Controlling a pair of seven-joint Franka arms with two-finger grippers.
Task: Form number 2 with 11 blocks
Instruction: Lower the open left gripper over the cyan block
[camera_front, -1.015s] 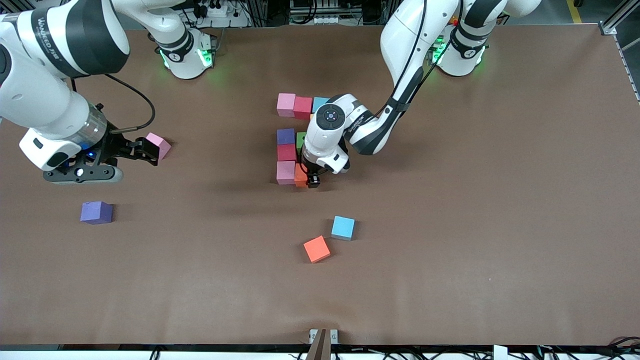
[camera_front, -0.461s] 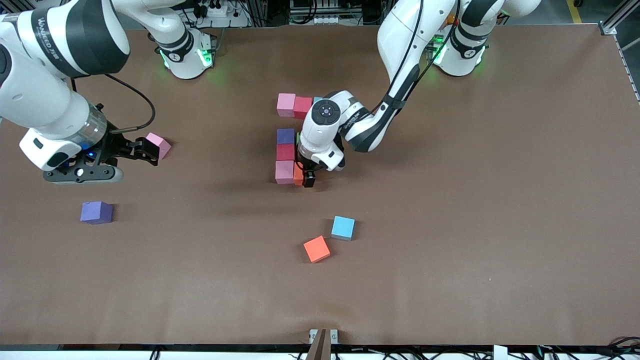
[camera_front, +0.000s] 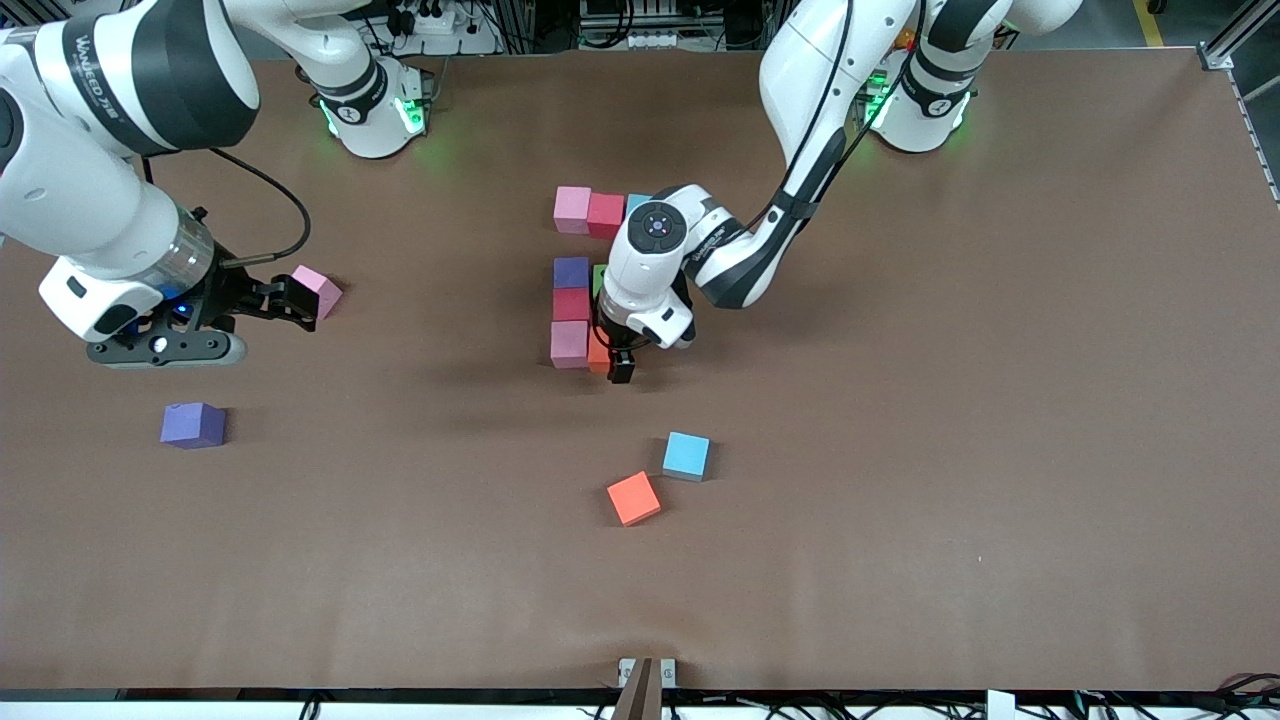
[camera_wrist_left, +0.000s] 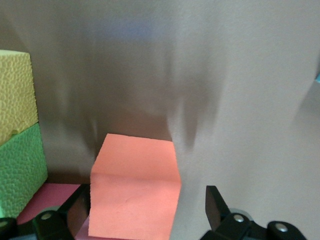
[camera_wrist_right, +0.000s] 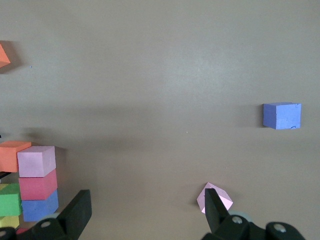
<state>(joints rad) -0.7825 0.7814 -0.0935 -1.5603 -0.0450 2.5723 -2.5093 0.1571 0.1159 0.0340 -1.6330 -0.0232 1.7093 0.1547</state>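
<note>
- The left gripper (camera_front: 618, 362) is low at the near end of the part-built number 2 (camera_front: 585, 290) in the middle of the table. Its fingers (camera_wrist_left: 216, 202) stand apart on either side of an orange block (camera_wrist_left: 135, 187); the left wrist view shows a gap on the right side only, so nothing is clamped.
- That orange block sits on the table against a pink block (camera_front: 570, 344), at that block's 3 o'clock in the front view.
- From the pink block toward 12 o'clock run a red block (camera_front: 572, 304) and a dark blue-purple block (camera_front: 571, 272); a green block (camera_front: 600, 279) and a yellow block (camera_wrist_left: 15, 95) are partly hidden by the arm.
- The top row, at 12 o'clock, shows pink (camera_front: 572, 209), red (camera_front: 606, 214) and a sliver of light blue (camera_front: 636, 203).
- The right gripper (camera_front: 300, 300) waits toward the right arm's end of the table, fingers spread wide and empty, beside a loose pink block (camera_front: 320, 290).
- Loose blocks: purple (camera_front: 193, 425) at 7 o'clock of the right gripper; light blue (camera_front: 686, 456) and orange (camera_front: 634, 498) at 6 o'clock of the number.
- A dark band on the right arm carries white lettering (camera_front: 92, 62) too unclear to read.
</note>
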